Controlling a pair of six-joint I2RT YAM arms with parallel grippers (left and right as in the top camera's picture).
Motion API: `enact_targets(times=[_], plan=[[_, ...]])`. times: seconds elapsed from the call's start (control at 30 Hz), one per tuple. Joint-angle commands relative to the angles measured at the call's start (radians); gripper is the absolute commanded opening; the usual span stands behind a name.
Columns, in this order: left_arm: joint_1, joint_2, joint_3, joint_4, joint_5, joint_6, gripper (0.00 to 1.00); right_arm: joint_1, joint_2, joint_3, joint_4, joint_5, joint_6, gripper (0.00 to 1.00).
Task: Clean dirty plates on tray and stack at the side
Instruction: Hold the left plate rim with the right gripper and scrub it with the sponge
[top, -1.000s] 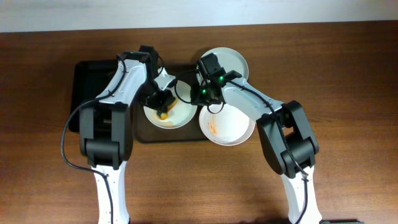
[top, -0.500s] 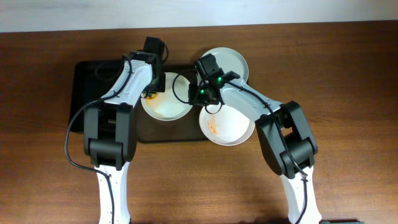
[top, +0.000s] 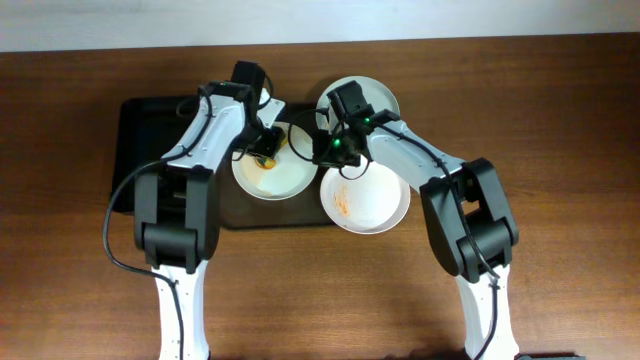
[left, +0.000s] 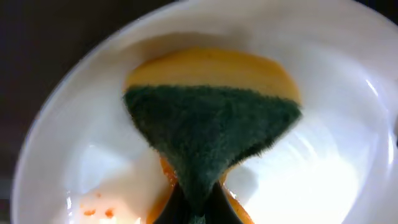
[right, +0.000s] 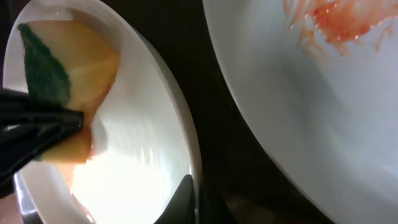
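Observation:
A white plate (top: 285, 180) lies on the brown tray (top: 240, 215). My left gripper (top: 262, 148) is shut on a yellow-and-green sponge (left: 211, 124) and presses it onto the plate's (left: 323, 168) inner surface; orange sauce specks (left: 93, 211) remain near it. My right gripper (top: 322, 150) is shut on this plate's rim (right: 193, 180). In the right wrist view the sponge (right: 68, 68) shows at the far side. A white plate (top: 365, 195) with an orange smear (right: 342, 18) lies right of it. A third white plate (top: 375, 98) sits behind, partly hidden by the right arm.
A smaller black tray (top: 140, 130) lies left of the brown tray, under the left arm. The wooden table (top: 560, 130) extends to the right and front. A pale wall edge runs along the back.
The left gripper swept the sponge from the plate's middle toward its upper left, then back to its upper part. The orange smear on the white plate still shows. The right gripper stayed on the rim.

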Motion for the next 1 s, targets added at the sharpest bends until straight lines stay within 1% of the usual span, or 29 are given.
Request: enact_targets(times=[0.0, 0.03, 0.07, 0.13, 0.17, 0.2, 0.27, 0.3, 0.33, 0.37, 0.43, 0.47, 0.5, 0.53, 0.6, 0.63, 0.67, 0.7, 0.77, 0.8, 0.83, 0.87, 0.9, 0.93, 0.97], plan=[[0.068, 0.032, -0.009, -0.004, -0.263, -0.329, 0.01, -0.003, 0.007, 0.001, -0.003, -0.057, -0.001, 0.04], [0.074, 0.032, -0.009, -0.029, -0.385, -0.410, 0.01, -0.003, 0.007, 0.001, -0.003, -0.056, -0.001, 0.04], [0.072, 0.032, -0.009, -0.047, -0.418, -0.423, 0.01, -0.003, 0.007, 0.001, -0.003, -0.056, -0.001, 0.04], [0.058, 0.032, -0.009, -0.081, -0.408, -0.422, 0.01, -0.003, 0.007, 0.001, -0.003, -0.049, -0.001, 0.04], [0.050, 0.032, -0.007, -0.122, -0.345, -0.374, 0.01, -0.003, 0.007, 0.001, -0.003, -0.049, -0.001, 0.04], [0.040, 0.032, -0.005, -0.160, -0.264, -0.295, 0.01, -0.003, 0.007, 0.001, -0.003, -0.049, -0.001, 0.04], [0.024, 0.032, -0.005, -0.220, -0.100, -0.097, 0.01, -0.003, 0.007, 0.001, -0.002, -0.049, -0.001, 0.04], [0.019, 0.032, -0.005, -0.253, 0.038, 0.050, 0.01, -0.003, 0.007, 0.001, -0.002, -0.049, -0.001, 0.04], [0.018, 0.032, -0.005, -0.264, 0.127, 0.134, 0.01, -0.003, 0.007, 0.001, -0.002, -0.049, -0.001, 0.04], [0.018, 0.032, -0.005, -0.261, 0.174, 0.173, 0.01, -0.003, 0.007, 0.001, -0.002, -0.049, -0.001, 0.04], [0.019, 0.032, -0.005, -0.200, 0.183, 0.177, 0.01, -0.003, 0.007, 0.001, -0.003, -0.049, -0.001, 0.04], [0.019, 0.032, -0.005, -0.138, 0.182, 0.154, 0.01, -0.003, 0.007, 0.001, -0.002, -0.049, -0.001, 0.04], [0.019, 0.032, -0.005, -0.061, 0.164, 0.082, 0.01, -0.003, 0.007, 0.001, -0.002, -0.048, -0.001, 0.04], [0.019, 0.032, -0.005, -0.003, 0.115, 0.001, 0.01, -0.003, 0.007, 0.001, -0.003, -0.048, -0.002, 0.04], [0.019, 0.032, -0.005, 0.077, -0.087, -0.214, 0.01, -0.003, 0.007, 0.001, -0.003, -0.045, -0.002, 0.04], [0.019, 0.032, -0.005, 0.062, -0.327, -0.431, 0.01, -0.003, 0.007, 0.001, -0.003, -0.045, -0.013, 0.04], [0.019, 0.032, -0.005, 0.026, -0.433, -0.525, 0.01, -0.003, 0.007, 0.001, -0.003, -0.045, -0.013, 0.04], [0.019, 0.032, -0.005, -0.020, -0.484, -0.546, 0.01, -0.003, 0.007, 0.001, -0.002, -0.045, -0.013, 0.04], [0.019, 0.032, -0.005, -0.140, -0.488, -0.533, 0.01, -0.003, 0.007, 0.001, -0.002, -0.045, -0.013, 0.04], [0.019, 0.032, -0.005, -0.197, -0.484, -0.484, 0.01, -0.003, 0.007, 0.001, -0.002, -0.045, -0.013, 0.04], [0.018, 0.032, -0.005, -0.226, -0.483, -0.444, 0.01, -0.003, 0.007, 0.001, -0.002, -0.045, -0.013, 0.04], [0.018, 0.032, -0.005, -0.246, -0.456, -0.379, 0.01, -0.003, 0.007, 0.001, -0.002, -0.045, -0.013, 0.04], [0.018, 0.032, -0.005, -0.250, -0.361, -0.261, 0.00, -0.003, 0.007, 0.001, 0.001, -0.045, -0.013, 0.04], [0.018, 0.032, -0.005, -0.235, -0.132, -0.089, 0.00, -0.003, 0.007, 0.001, 0.002, -0.045, -0.013, 0.04], [0.018, 0.032, -0.005, -0.223, 0.110, 0.035, 0.01, -0.003, 0.007, 0.001, 0.001, -0.045, -0.013, 0.04]])
